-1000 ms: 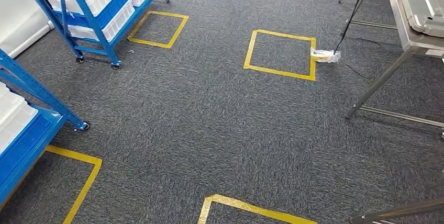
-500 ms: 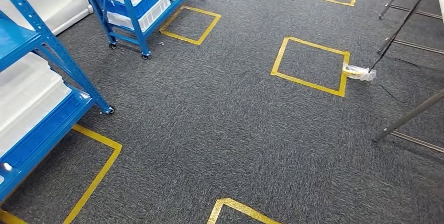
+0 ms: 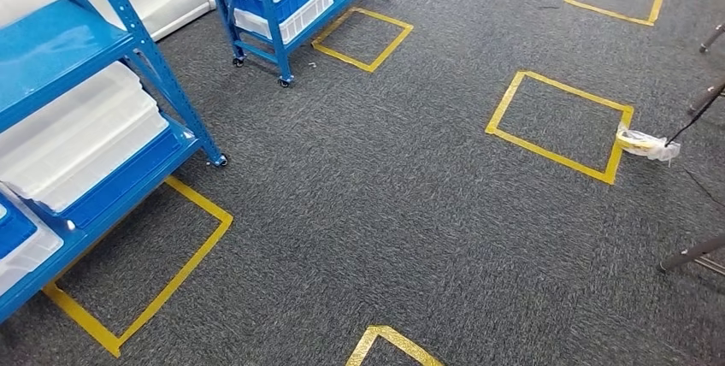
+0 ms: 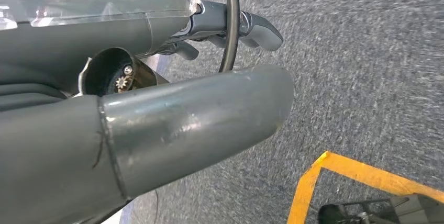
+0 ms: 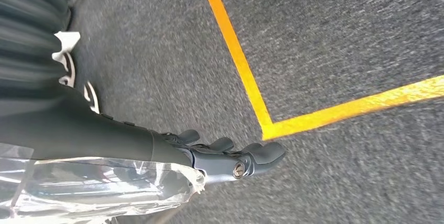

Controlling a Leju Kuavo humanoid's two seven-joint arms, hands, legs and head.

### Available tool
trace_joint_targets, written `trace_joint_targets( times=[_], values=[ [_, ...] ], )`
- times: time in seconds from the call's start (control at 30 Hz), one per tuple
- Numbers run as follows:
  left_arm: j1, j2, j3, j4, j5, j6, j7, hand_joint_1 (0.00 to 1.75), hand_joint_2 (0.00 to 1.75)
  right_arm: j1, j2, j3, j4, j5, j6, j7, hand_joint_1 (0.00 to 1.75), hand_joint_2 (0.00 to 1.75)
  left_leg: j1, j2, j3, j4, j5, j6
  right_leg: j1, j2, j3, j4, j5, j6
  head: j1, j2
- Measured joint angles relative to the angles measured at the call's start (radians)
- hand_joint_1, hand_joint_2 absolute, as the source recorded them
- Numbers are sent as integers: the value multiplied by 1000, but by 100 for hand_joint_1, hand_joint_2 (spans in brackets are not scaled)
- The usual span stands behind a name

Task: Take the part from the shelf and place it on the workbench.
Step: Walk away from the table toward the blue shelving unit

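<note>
A blue shelf (image 3: 64, 45) stands at the left of the head view, with white bins (image 3: 81, 135) on its lower level; which part is the task's I cannot tell. A second blue shelf (image 3: 278, 11) with white and blue bins stands farther back. A grey metal leg (image 3: 692, 252) at the right edge belongs to the workbench. My left hand (image 4: 209, 56) hangs over the carpet, thumb and fingers (image 4: 259, 25) stretched out, and it holds nothing. My right hand (image 5: 230, 158) also hangs over the carpet, fingers extended, and it holds nothing.
Yellow tape squares (image 3: 560, 125) mark the grey carpet, and one (image 3: 137, 272) lies under the near shelf. A roll in clear plastic (image 3: 645, 142) lies by a square at the right, with a dark cable (image 3: 697, 114) beside it. A thin dark cable (image 4: 230, 20) curves past my left fingers.
The camera has turned left, so the whole scene slid right. The near shelf now takes up more of the left side, and the workbench top has left the picture.
</note>
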Motion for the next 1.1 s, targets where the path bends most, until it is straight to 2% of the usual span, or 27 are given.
trace_joint_targets(
  times=[0.07, 0.1, 0.17, 0.2, 0.27, 0.3, 0.33, 0.37, 0.4, 0.43, 0.47, 0.5, 0.53, 0.6, 0.63, 0.67, 0.7, 0.73, 0.77, 0.8, 0.83, 0.87, 0.9, 0.93, 0.97, 1.03, 1.1],
  values=[
    [-3, 1, 2, 0, 0, 0, 0, 0, 0, 0, 0, 0, 0, 0, 0, -2, 0, 175, -8, 34, 57, -106, 31, 13, 4, -18, 6, 2, -6, 8, 0, 0],
    [-4, 2, 3, 0, 1, 1, 1, 0, 0, -2, 0, 0, 0, 0, 1, -4, 0, 175, -12, 41, 66, -125, 32, 19, 5, -26, 9, 1, -8, 13, 0, 0],
    [-3, 3, 6, 0, 3, 3, 2, 0, 0, -7, 0, 0, -1, 1, 1, -7, 0, 175, -13, 24, 68, -131, 35, 29, 7, -39, 14, -1, -11, 23, 0, 0],
    [-2, 4, 8, 0, 3, 5, 1, 0, 0, -8, 0, 0, -1, 1, 1, -9, 0, 175, -11, 15, 72, -138, 38, 34, 5, -33, 17, 3, -17, 29, 1, 0],
    [-3, 5, 10, 0, 4, 11, 0, 0, 0, -8, -1, 0, -2, 2, 0, -12, 0, 175, -4, -4, 81, -151, 46, 46, 3, 9, -1, 55, -54, 38, 2, 0],
    [-4, 6, 11, 0, 4, 14, -1, 0, 0, -7, -1, 0, -2, 2, 0, -13, 0, 175, -4, -13, 81, -153, 48, 50, -1, 38, -27, 113, -85, 41, 3, 0],
    [-6, 6, 12, 0, 4, 16, -2, 0, 0, -5, -2, 0, -2, 2, 0, -13, 0, 175, -3, -24, 79, -153, 49, 53, -2, 55, -63, 182, -116, 43, 3, 0],
    [-7, 6, 13, 0, 3, 17, -2, 0, 0, -4, -4, 0, -2, 3, 0, -14, 0, 175, -3, -35, 79, -153, 50, 54, -4, 63, -96, 243, -136, 45, 3, 0],
    [-7, 6, 13, 0, 3, 17, -2, 0, 0, -3, -5, 0, -2, 3, 0, -14, 0, 175, -3, -48, 80, -152, 49, 54, -6, 66, -117, 278, -138, 47, 3, 0],
    [-6, 6, 13, 0, 3, 18, -2, 0, 0, -2, -6, 0, -2, 4, 0, -14, 0, 175, -2, -62, 81, -150, 48, 53, -9, 68, -120, 271, -116, 49, 3, 0],
    [-6, 6, 14, 0, 3, 18, -2, 0, 0, -1, -7, 0, -2, 5, 0, -14, 0, 175, -1, -75, 82, -147, 47, 50, -12, 72, -104, 226, -78, 51, 3, 0],
    [-5, 6, 14, 0, 2, 18, -1, 0, 0, 0, -8, 0, -2, 6, 0, -14, 0, 175, 1, -89, 82, -143, 44, 46, -16, 85, -78, 156, -37, 52, 3, 0],
    [-5, 6, 14, 0, 2, 18, 0, 0, 0, 2, -9, 0, -2, 8, 0, -13, 0, 175, 1, -101, 79, -136, 40, 41, -19, 106, -52, 91, -8, 53, 3, 0],
    [-6, 5, 15, 0, 0, 17, 7, 0, 0, 2, -10, 0, -1, 12, -1, -12, 0, 175, 1, -121, 70, -126, 36, 28, -20, 139, -27, 23, 11, 50, 3, 0],
    [-6, 5, 15, 0, 0, 18, 10, 0, 0, 0, -11, 0, -1, 16, 0, -11, 0, 175, 2, -130, 65, -125, 37, 20, -17, 142, -26, 20, 8, 46, 3, 0],
    [-4, 5, 17, 0, 3, 20, 12, 0, 0, -2, -12, 0, -1, 22, 1, -10, 0, 175, 4, -139, 62, -127, 39, 14, -17, 133, -26, 19, 10, 39, 2, 0],
    [-2, 5, 19, 0, 8, 23, 12, 0, 0, -4, -12, 0, -1, 27, 4, -7, 0, 175, 5, -134, 60, -124, 37, 8, -18, 122, -24, 15, 12, 32, 2, 0],
    [-1, 5, 23, 0, 16, 28, 10, 0, 0, -4, -13, 1, -1, 32, 7, -4, 0, 175, 5, -116, 53, -111, 27, 3, -19, 111, -22, 10, 15, 25, 1, 0],
    [-1, 5, 27, 0, 25, 33, 7, 0, 0, -3, -14, 1, -1, 35, 9, -3, 0, 175, 5, -91, 37, -78, 5, -1, -20, 98, -20, 5, 17, 17, 0, 0],
    [-3, 5, 32, 0, 34, 37, 5, 0, 0, -1, -14, 1, -1, 35, 11, -4, 0, 175, 5, -62, 13, -25, -26, -4, -18, 84, -19, 3, 17, 12, -1, 0],
    [-5, 5, 38, 0, 42, 40, 2, 0, 0, 1, -14, 2, -1, 35, 11, -8, 0, 175, 5, -44, -19, 40, -59, -7, -16, 69, -19, 3, 16, 8, -2, 0],
    [-6, 5, 43, 0, 47, 42, 0, 0, 0, 3, -14, 2, -1, 33, 10, -14, 0, 175, 6, -36, -50, 104, -86, -9, -14, 54, -19, 3, 15, 6, -2, 0],
    [-6, 5, 49, 0, 50, 44, -1, 0, 0, 3, -14, 2, -1, 32, 9, -19, 0, 175, 7, -32, -69, 143, -96, -11, -12, 40, -18, 4, 13, 5, -1, 0],
    [-5, 5, 52, 0, 52, 45, -1, 0, 0, 3, -14, 2, -1, 32, 9, -22, 0, 175, 7, -29, -70, 147, -86, -12, -11, 27, -17, 4, 11, 4, -1, 0],
    [-3, 5, 55, 0, 53, 45, -1, 0, 0, 2, -14, 2, -1, 31, 8, -24, 0, 175, 7, -25, -51, 111, -59, -11, -10, 15, -15, 5, 9, 5, -1, 0],
    [-4, 6, 61, 0, 58, 49, -4, 0, 0, 1, -14, 2, -1, 30, 8, -25, 0, 175, 2, 8, 23, -28, 4, -1, -8, -5, -8, 6, 3, 9, -1, 0],
    [-7, 6, 69, 0, 69, 59, -20, 0, 0, -1, -14, 2, -1, 32, 9, -25, 0, 175, -5, 35, 68, -116, 30, 13, -3, -22, -2, 6, -2, 18, -1, 0]
  ],
)
